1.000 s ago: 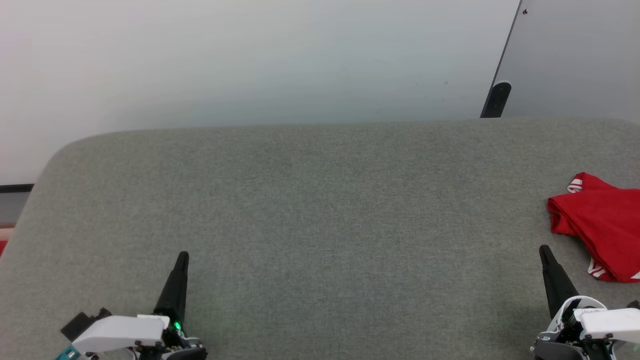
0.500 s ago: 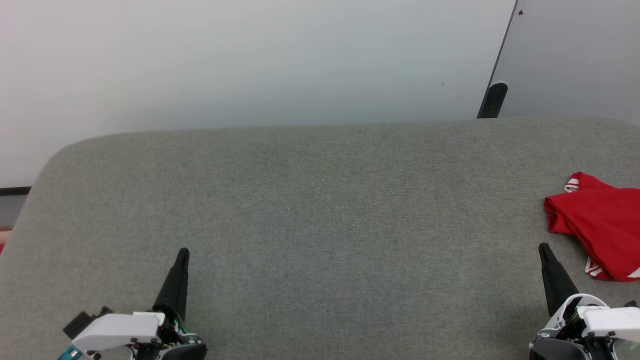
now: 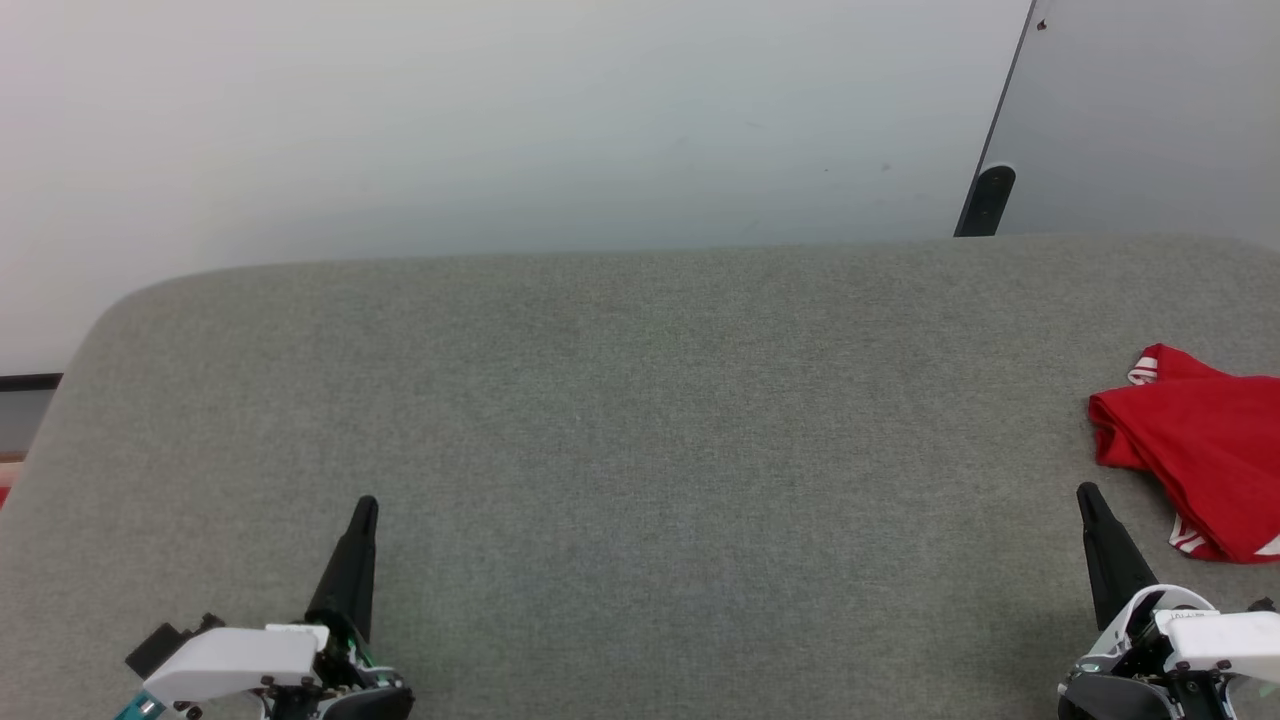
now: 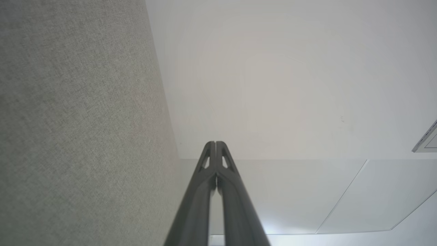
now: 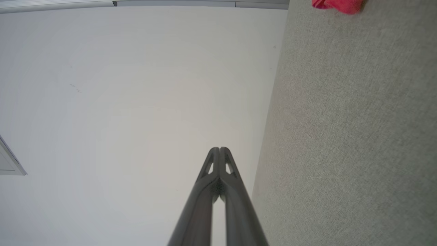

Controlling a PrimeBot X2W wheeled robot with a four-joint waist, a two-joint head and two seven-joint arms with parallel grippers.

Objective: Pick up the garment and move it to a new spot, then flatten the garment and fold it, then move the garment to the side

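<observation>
Head view shows us the crumpled red fabric garment [image 3: 1200, 450] with red-and-white striped trim. It lies heaped at the right end of the wide grey felt-covered surface [image 3: 640, 420], and the picture's border cuts part of it off. The only writing we can find is a small dark mark on the white housing [image 3: 1215, 635] behind the right gripper [image 3: 1085, 495], and it is too small to read.

The right gripper sits over the near right part of the grey surface, just beside the garment's near corner but apart from it. Its long dark fingers point toward the surface's far edge. The left gripper [image 3: 366, 505] is over the near left part, well apart from the garment and pointing the same way. Neither touches the felt.

In the left wrist view, the left gripper [image 4: 215, 143] has its fingers pressed together at the tips, holding nothing. The grey surface runs along its left, with a plain white wall [image 4: 290, 85] beyond. In the right wrist view, the right gripper [image 5: 219, 149] is likewise closed and empty, and the garment [image 5: 338, 4] is at the surface's far corner.
</observation>
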